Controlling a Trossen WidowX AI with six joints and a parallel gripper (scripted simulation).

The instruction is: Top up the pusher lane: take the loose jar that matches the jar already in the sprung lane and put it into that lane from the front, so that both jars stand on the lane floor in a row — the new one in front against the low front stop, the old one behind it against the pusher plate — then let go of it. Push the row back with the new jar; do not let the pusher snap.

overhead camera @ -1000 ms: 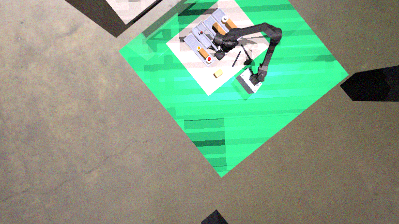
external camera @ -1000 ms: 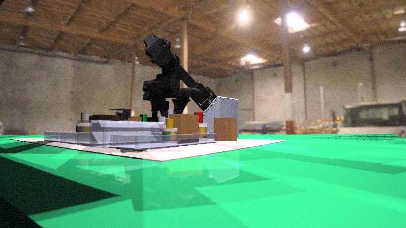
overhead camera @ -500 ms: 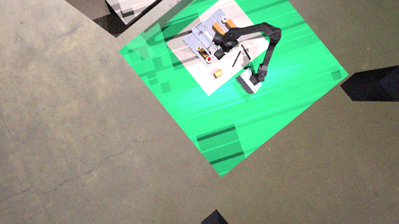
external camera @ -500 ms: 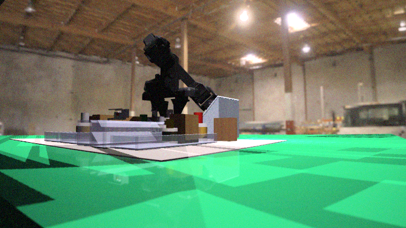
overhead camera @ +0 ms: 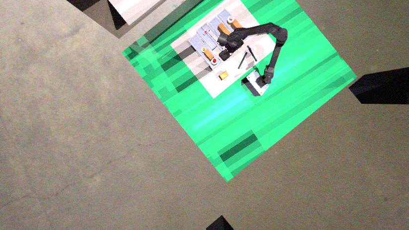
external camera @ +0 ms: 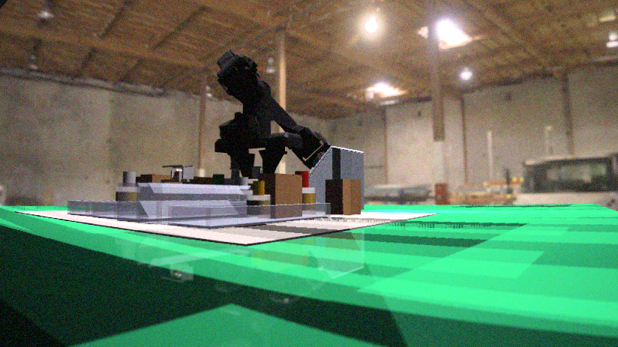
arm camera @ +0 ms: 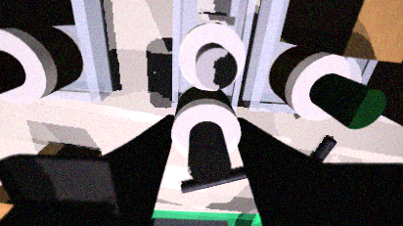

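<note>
My gripper is shut on a jar with a white shoulder and a grey knob. The held jar is upright at the front end of the sprung lane, with its lower part hidden. The lane jar, with the same white shoulder and grey knob, stands directly behind it, and the two look to be touching. The pusher's red-marked part shows at the back of the lane; the plate itself is hard to make out. Whether the held jar's base is on the lane floor or over the stop is hidden.
A green-knobbed jar stands in the lane to the right, and another jar to the left. A red-topped jar, a yellow-topped jar and brown boxes occupy side lanes. Dark rods and a yellowish block lie in front.
</note>
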